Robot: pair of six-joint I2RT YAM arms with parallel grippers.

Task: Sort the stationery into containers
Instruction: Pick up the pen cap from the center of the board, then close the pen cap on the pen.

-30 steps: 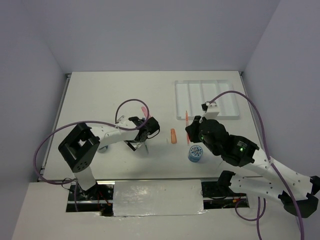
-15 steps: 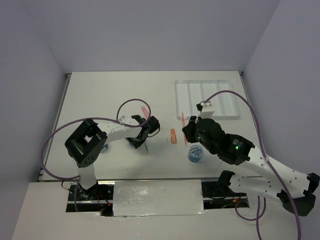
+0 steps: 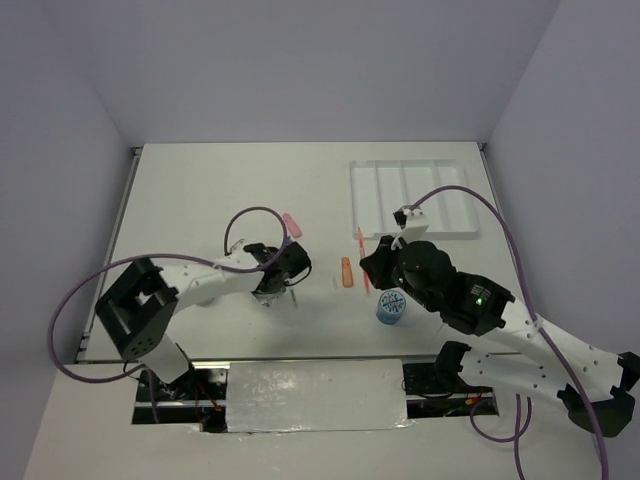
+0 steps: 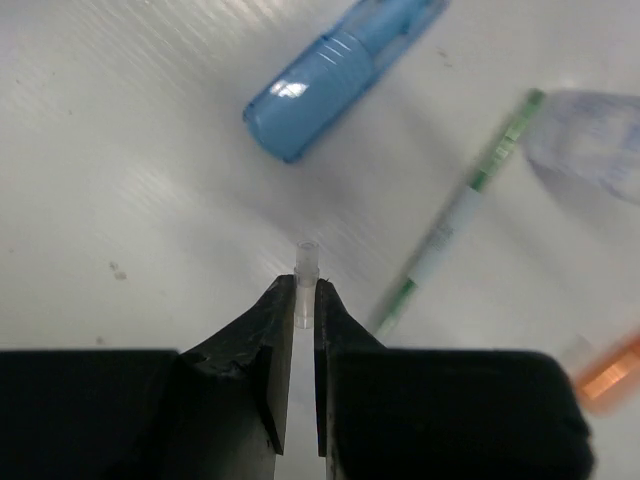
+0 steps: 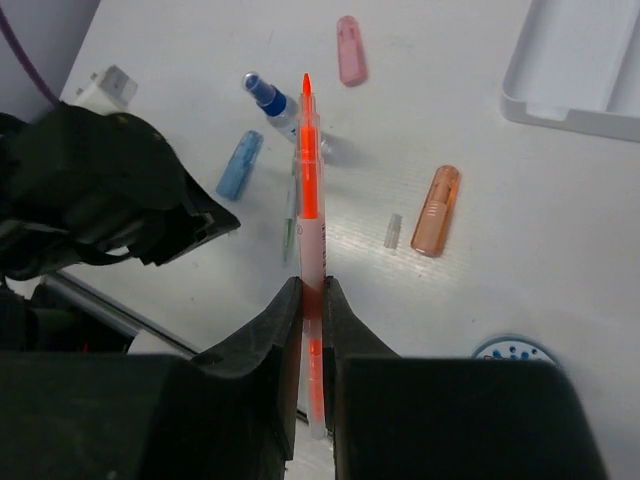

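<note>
Right gripper (image 5: 311, 290): fingers closed tight on the orange pen (image 5: 309, 200), gripping its lower barrel. The tip points away from the wrist camera. In the top view the pen (image 3: 362, 250) sits outside the tray (image 3: 375, 195), just off its near left corner. It is held clear of the table (image 3: 200, 190).

Left gripper (image 4: 305, 290): fingers nearly together, with only a narrow slot between them. A small clear tube (image 4: 305, 272) is pinched at the tips, one end sticking out past them. In the top view this gripper (image 3: 280, 275) is low over the middle of the table, well apart from the tray.

Loose on the table:
- blue capsule (image 4: 340, 75), lying flat just beyond the left fingertips; also seen from the right wrist (image 5: 238, 165).
- green-and-white pen (image 4: 450, 225), lying diagonally near the blue capsule.
- bottle (image 5: 275, 100) with blue cap, standing upright beyond the orange pen's tip; only a blur in the left wrist view.
- pink capsule (image 5: 350, 50), farthest from the arms, apart from the rest (image 3: 291, 222).
- orange capsule (image 5: 437, 210) (image 3: 346, 272), between the two grippers, with a small grey piece (image 5: 393, 230) just beside it.
- blue roll (image 3: 391, 307), patterned top up, near the right arm; only its edge shows in the right wrist view (image 5: 510, 350).

Tray: far right of the table, with nothing visible in the compartments that show.
</note>
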